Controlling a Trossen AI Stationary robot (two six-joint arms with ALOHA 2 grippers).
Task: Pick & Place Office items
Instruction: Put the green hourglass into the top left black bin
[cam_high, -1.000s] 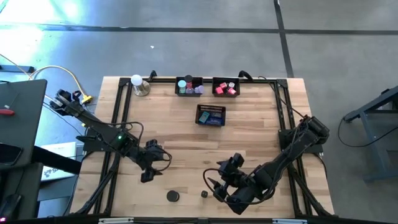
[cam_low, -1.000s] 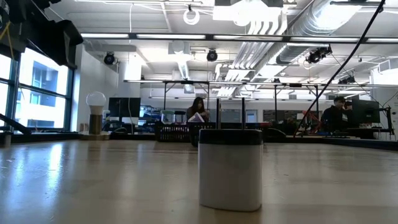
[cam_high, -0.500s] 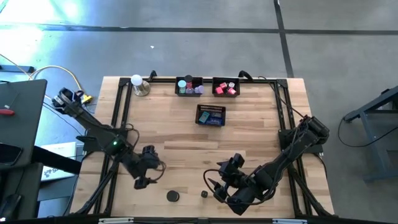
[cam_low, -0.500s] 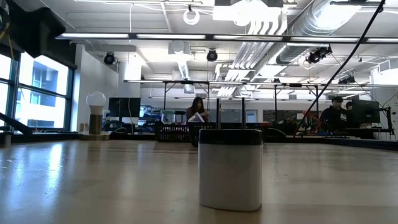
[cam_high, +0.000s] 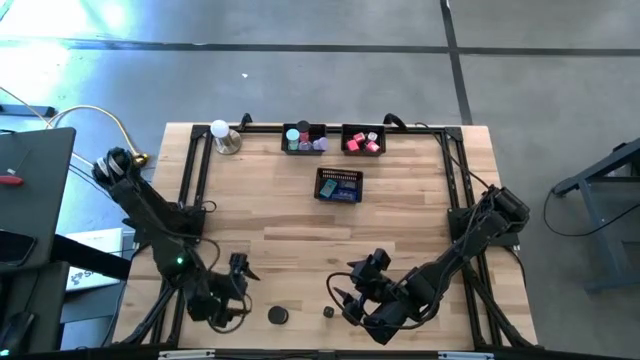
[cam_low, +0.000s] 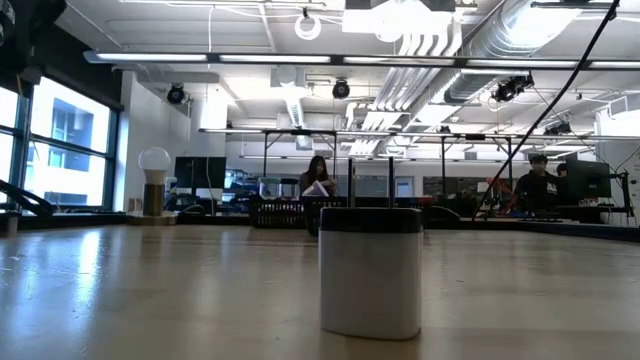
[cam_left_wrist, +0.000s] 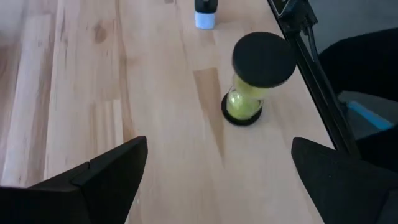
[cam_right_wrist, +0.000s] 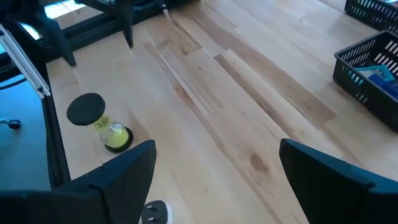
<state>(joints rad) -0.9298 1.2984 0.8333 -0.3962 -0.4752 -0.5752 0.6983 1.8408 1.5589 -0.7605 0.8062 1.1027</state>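
A small timer with a black top and a yellow-green body (cam_high: 278, 315) (cam_left_wrist: 255, 81) (cam_right_wrist: 102, 121) stands upright near the table's front edge. Right of it stands a tiny white power plug with its black, pronged face up. My left gripper (cam_high: 243, 292) (cam_left_wrist: 217, 186) hovers open just left of the timer, pointing at it and touching nothing. My right gripper (cam_high: 340, 297) (cam_right_wrist: 214, 180) is open above the table, right of the plug. The other office items lie in black mesh trays: rolls (cam_high: 305, 140), pink-red cubes (cam_high: 362, 142) and blue blocks (cam_high: 339, 186).
A white ball on a metal base (cam_high: 222, 135) stands at the far left corner. A black frame (cam_high: 195, 180) runs along the table's edges; its front rail (cam_left_wrist: 311, 68) passes close to the timer. Bare wood (cam_high: 300, 230) lies between the trays and the grippers. People sit in the room beyond.
My left gripper has swung from the table's left middle toward the near edge, sinking a little and rolling, and now stands beside the timer. The timer, the plug and my right arm have kept still.
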